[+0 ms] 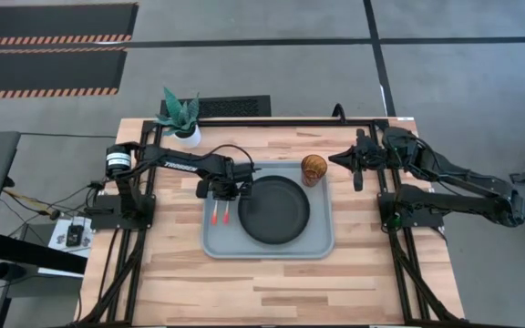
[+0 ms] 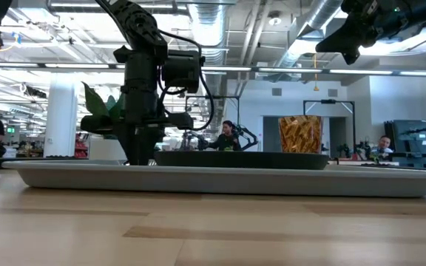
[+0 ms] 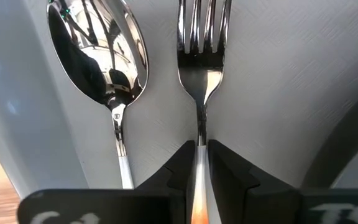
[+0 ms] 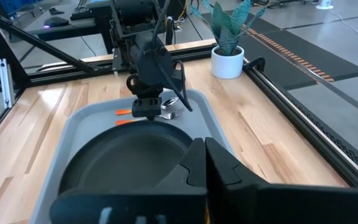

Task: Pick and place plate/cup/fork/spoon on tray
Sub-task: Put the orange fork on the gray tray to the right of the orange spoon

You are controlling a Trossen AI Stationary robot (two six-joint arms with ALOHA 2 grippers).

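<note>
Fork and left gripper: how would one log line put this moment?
left gripper: around fork handle | fork: on tray, beside spoon | right gripper: shut, raised

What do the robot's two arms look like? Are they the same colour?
Yes, both are black. The left arm has white lettering along it, a silvery ring near its base and thin black cables. Each end effector, left and right, has two dark, blocky fingers with angled tips.
</note>
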